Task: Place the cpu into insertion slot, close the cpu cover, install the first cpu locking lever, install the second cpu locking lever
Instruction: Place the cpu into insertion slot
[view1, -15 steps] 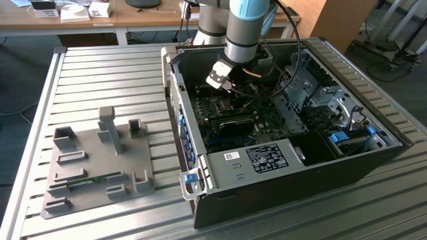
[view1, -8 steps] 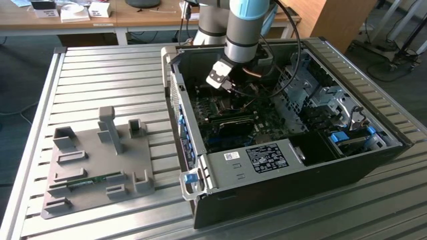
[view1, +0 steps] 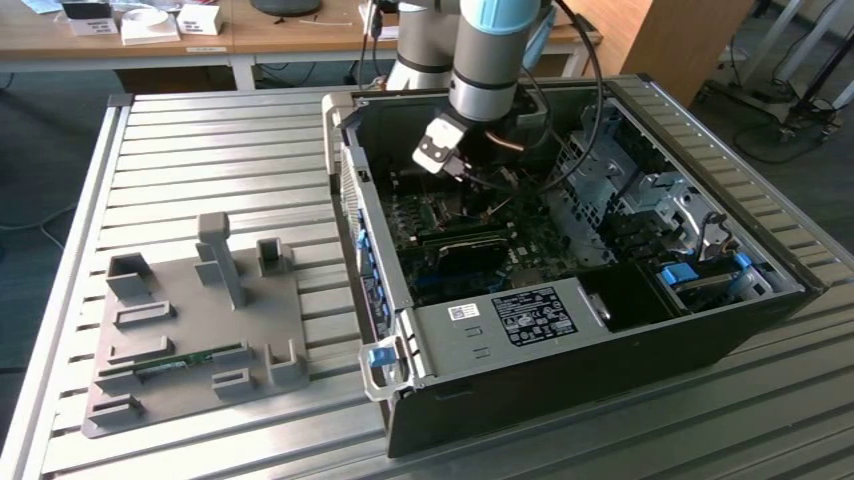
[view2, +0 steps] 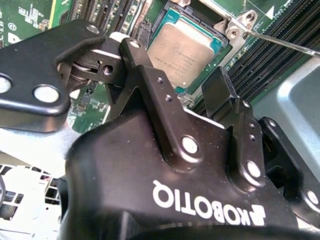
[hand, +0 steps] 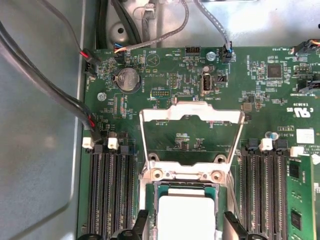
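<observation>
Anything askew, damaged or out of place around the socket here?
Nothing stands out. The cpu lies flat and square in the insertion slot, the cpu cover stands open, and the open gripper hovers above.

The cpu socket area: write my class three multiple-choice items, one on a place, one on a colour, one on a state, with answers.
1. Where is the cpu?
A. in the insertion slot
B. on the table outside the case
C. on a memory stick

2. What colour is the circuit board?
A. red
B. green
C. blue

3. How is the cpu cover?
A. shut over the chip
B. swung open
C. taken off

Answers:
1 A, its silver top lies inside the socket rim.
2 B, green surrounds the socket.
3 B, board, not chip, shows through its window.
</observation>
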